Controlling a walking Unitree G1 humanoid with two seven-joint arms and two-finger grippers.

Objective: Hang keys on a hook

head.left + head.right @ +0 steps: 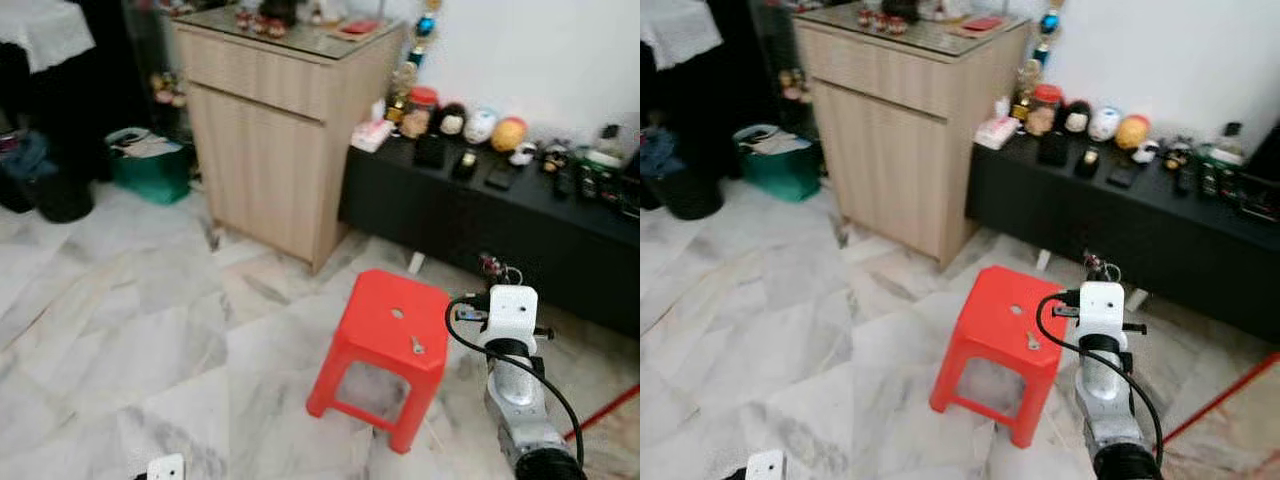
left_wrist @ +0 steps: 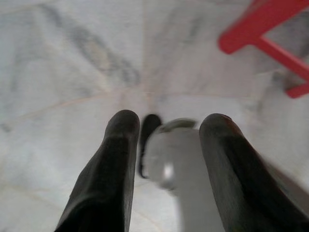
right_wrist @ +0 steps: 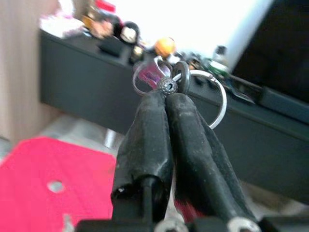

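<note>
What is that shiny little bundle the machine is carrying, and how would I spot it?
Start at the red plastic stool on the marble floor, in front of the long black cabinet. Just right of it the silver right arm rises, its right end effector pinched shut. At its tips are the keys: silver rings with a small pinkish tag, the one cluster held in the air, unlike the trinkets resting on the cabinet.
</note>
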